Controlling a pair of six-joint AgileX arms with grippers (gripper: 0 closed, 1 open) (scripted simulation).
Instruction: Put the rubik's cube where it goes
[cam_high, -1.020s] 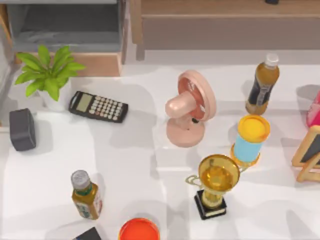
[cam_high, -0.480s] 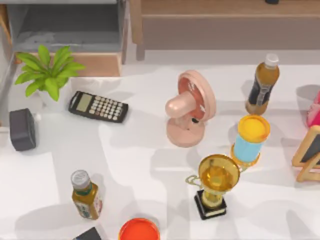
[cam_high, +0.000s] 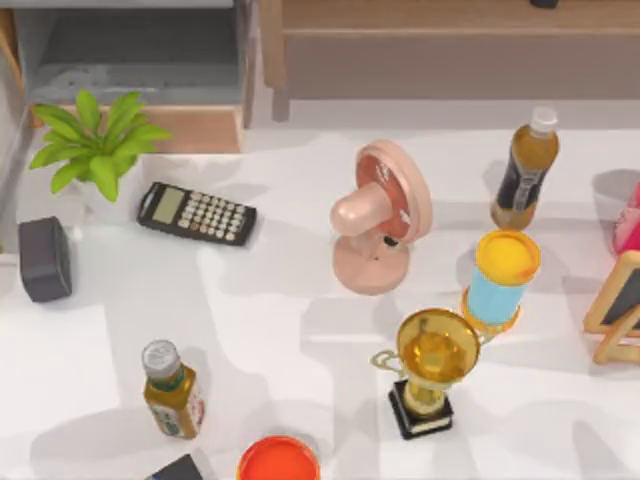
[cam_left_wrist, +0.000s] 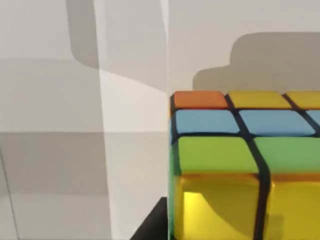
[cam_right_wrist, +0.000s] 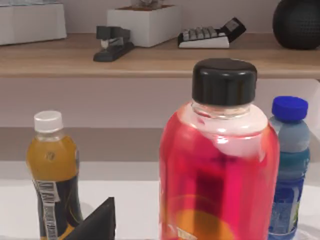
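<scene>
The rubik's cube (cam_left_wrist: 245, 170) sits very close in the left wrist view, with orange, yellow, blue and green tiles on top, a glossy yellow face in front and dark grid lines. One dark fingertip (cam_left_wrist: 150, 227) of my left gripper lies against the cube's edge, and the gripper is shut on the cube. A white surface and a white upright panel (cam_left_wrist: 130, 100) stand behind it. A dark part of my right gripper (cam_right_wrist: 100, 220) pokes up in front of the bottles in the right wrist view.
On the white table (cam_high: 270, 330) stand a pink fan (cam_high: 380, 215), a gold trophy (cam_high: 432, 365), a blue and yellow cup (cam_high: 503, 275), two tea bottles (cam_high: 525, 168) (cam_high: 172, 390), a calculator (cam_high: 196, 212), a plant (cam_high: 95, 145), a dark speaker (cam_high: 45, 258) and a red bowl (cam_high: 278, 460). A red-liquid bottle (cam_right_wrist: 220, 160) is close to my right wrist.
The shadows at the table's left side shifted and a brighter patch appeared at the lower left. None of the objects on the table moved.
</scene>
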